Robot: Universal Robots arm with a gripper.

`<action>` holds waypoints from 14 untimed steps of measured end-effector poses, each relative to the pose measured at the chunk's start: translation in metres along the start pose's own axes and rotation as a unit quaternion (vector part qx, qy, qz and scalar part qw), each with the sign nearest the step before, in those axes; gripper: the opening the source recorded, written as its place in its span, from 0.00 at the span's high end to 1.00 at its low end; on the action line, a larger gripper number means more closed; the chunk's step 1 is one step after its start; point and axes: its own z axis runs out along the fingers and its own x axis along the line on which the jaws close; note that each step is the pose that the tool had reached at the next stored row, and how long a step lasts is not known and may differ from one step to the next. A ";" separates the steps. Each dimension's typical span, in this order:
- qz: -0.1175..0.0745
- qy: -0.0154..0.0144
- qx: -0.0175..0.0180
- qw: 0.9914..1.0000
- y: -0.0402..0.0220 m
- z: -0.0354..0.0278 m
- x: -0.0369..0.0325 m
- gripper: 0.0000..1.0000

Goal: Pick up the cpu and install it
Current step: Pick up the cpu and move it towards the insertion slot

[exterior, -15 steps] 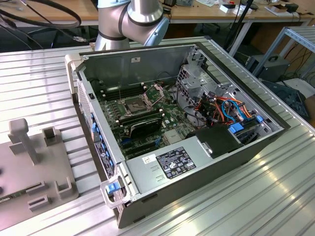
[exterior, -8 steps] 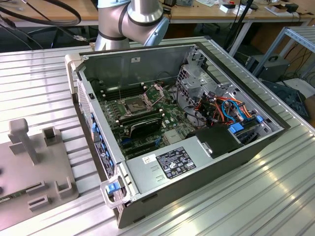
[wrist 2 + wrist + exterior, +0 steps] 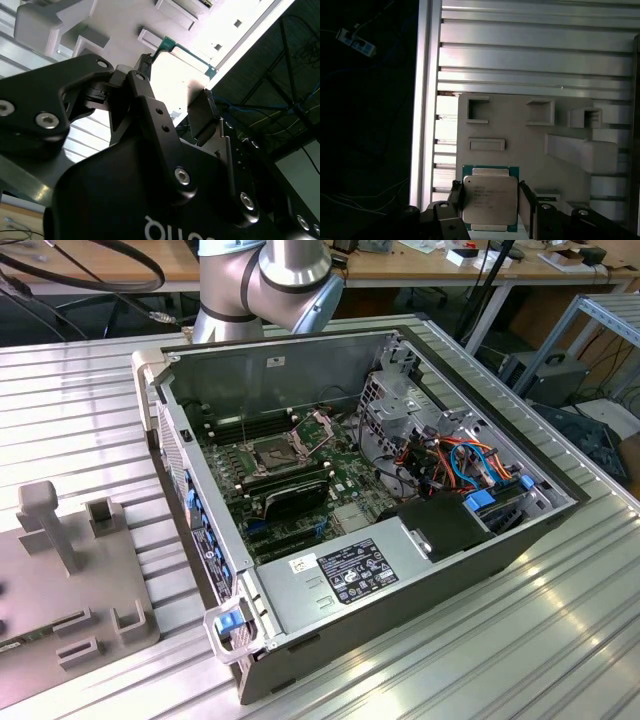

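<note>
The cpu (image 3: 490, 199), a flat silver-topped square with a green rim, lies over the pale grey fixture (image 3: 520, 150) in the first wrist view. My gripper (image 3: 490, 207) brackets it, one black finger (image 3: 456, 200) against each opposite edge, shut on it. In the second wrist view the gripper (image 3: 177, 77) shows from behind, with the cpu's green edge (image 3: 187, 52) between the fingertips. Whether the chip is lifted off the fixture I cannot tell. In the exterior view the dark square socket (image 3: 272, 453) sits on the motherboard with its metal frame (image 3: 318, 425) hinged open.
The open computer case (image 3: 300, 370) lies on the ribbed aluminium table (image 3: 560, 620), with black memory sticks (image 3: 285, 485), a power supply (image 3: 345, 575) and cables (image 3: 460, 465) inside. The grey fixture (image 3: 70, 580) with raised blocks stands at the exterior view's left. The arm's base (image 3: 265, 285) rises behind the case.
</note>
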 end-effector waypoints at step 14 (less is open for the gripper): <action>0.000 0.000 0.000 1.000 0.0003 -0.0081 0.0001 0.46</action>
